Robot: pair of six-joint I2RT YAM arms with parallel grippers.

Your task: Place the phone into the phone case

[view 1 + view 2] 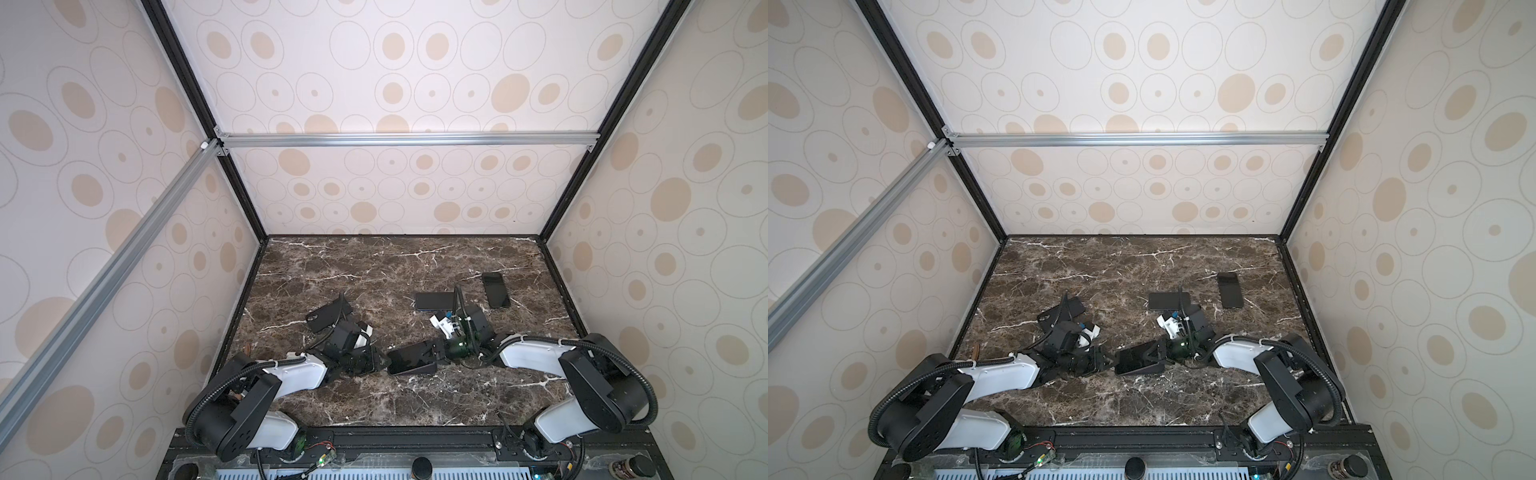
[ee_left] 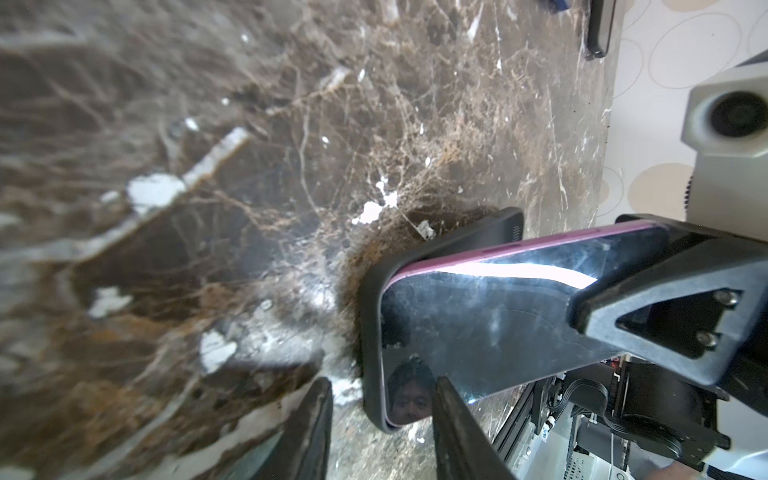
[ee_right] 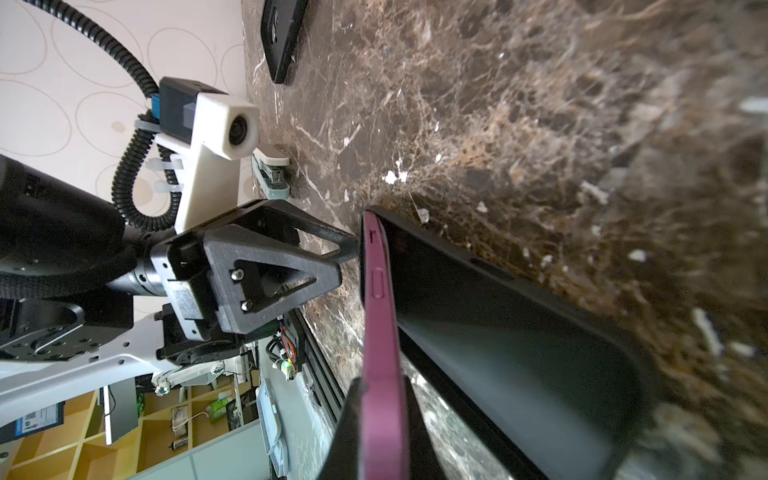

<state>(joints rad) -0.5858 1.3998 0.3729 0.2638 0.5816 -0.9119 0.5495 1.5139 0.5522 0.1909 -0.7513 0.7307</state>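
Setting: a dark brown marble table is seen from above, enclosed by cream panels patterned with ovals.
Phone: a black-screened phone with a purple rim is held tilted near the front middle of the table, between the two arms. The end toward the left arm is tucked into the case; the other end is raised clear of it.
Phone case: a black phone case is laid flat on the marble under the phone, its lip wrapped round the phone's lower end.
Right gripper: the right gripper is clamped on the phone's raised end, one finger on the screen and one on the back.
Left gripper: the left gripper is placed at the cased end with its jaws spread, a finger to either side of the case's corner. Whether they touch it cannot be told.
Elsewhere: a spare dark phone is laid crosswise behind the right arm. A second spare phone is laid lengthwise just beyond it. Another black case is partly hidden behind the left arm.
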